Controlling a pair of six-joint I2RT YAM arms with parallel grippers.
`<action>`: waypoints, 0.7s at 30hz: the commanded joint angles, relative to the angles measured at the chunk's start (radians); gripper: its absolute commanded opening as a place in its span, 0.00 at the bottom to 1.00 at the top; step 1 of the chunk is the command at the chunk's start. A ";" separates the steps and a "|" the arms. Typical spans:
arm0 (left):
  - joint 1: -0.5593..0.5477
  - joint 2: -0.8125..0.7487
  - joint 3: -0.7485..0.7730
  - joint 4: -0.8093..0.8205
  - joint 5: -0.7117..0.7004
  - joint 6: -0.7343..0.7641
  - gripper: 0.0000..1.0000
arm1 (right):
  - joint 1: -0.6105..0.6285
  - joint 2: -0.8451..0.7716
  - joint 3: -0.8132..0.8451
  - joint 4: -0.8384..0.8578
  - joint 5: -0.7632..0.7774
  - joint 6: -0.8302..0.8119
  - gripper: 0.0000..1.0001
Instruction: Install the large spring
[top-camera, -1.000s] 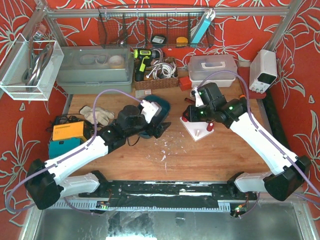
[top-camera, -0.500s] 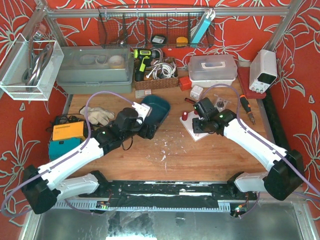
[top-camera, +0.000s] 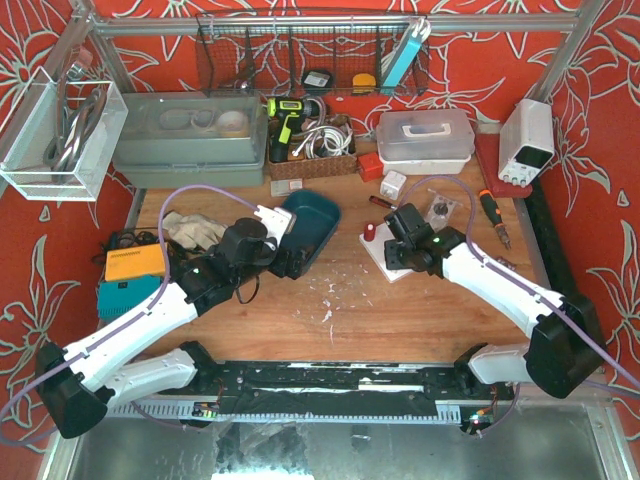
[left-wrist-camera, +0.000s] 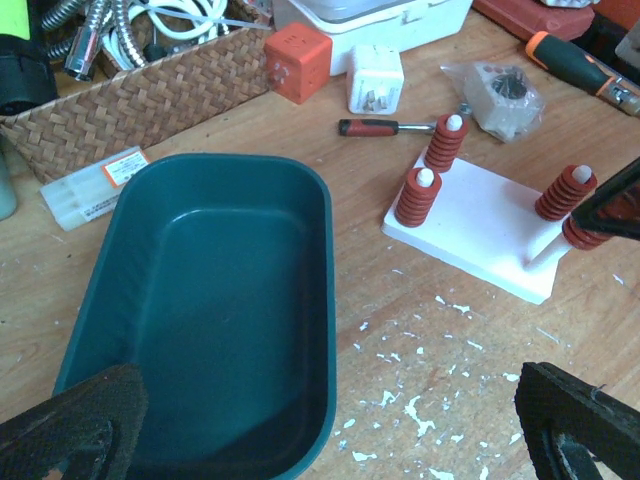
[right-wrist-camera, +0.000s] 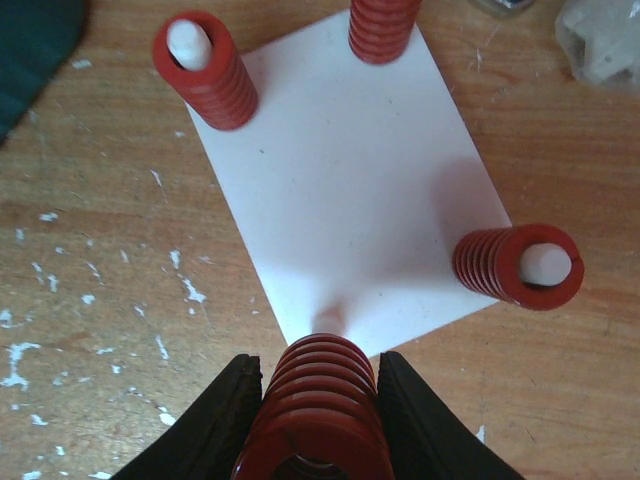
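My right gripper (right-wrist-camera: 320, 365) is shut on the large red spring (right-wrist-camera: 320, 410) and holds it upright over the near corner of the white peg plate (right-wrist-camera: 340, 190). The bare lower part of a peg shows just below the spring. Three other pegs carry red springs (right-wrist-camera: 205, 70) (right-wrist-camera: 383, 25) (right-wrist-camera: 520, 265). In the top view the right gripper (top-camera: 405, 250) hangs over the plate (top-camera: 385, 265). My left gripper (left-wrist-camera: 330, 440) is open and empty over the teal tray (left-wrist-camera: 210, 300), left of the plate (left-wrist-camera: 480, 220).
A red-handled tool (left-wrist-camera: 385, 127), an orange cube (left-wrist-camera: 298, 62), a white plug (left-wrist-camera: 375, 78) and a bagged part (left-wrist-camera: 505, 92) lie behind the plate. A wicker basket (left-wrist-camera: 140, 95) stands at the back. White flecks dot the wood. Gloves (top-camera: 195, 232) lie at left.
My right gripper has come down and nearer over the plate's near peg with the spring in it. My left gripper has drawn back to the left, over the teal tray.
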 joint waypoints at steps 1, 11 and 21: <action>-0.002 -0.007 -0.005 -0.006 -0.012 0.006 1.00 | -0.005 -0.021 -0.047 0.045 0.044 0.016 0.00; -0.002 -0.004 0.003 -0.001 -0.003 0.007 1.00 | -0.005 0.001 -0.094 0.106 0.051 -0.009 0.00; -0.002 -0.012 -0.009 0.002 0.007 -0.004 1.00 | -0.005 0.040 -0.111 0.177 0.047 -0.018 0.21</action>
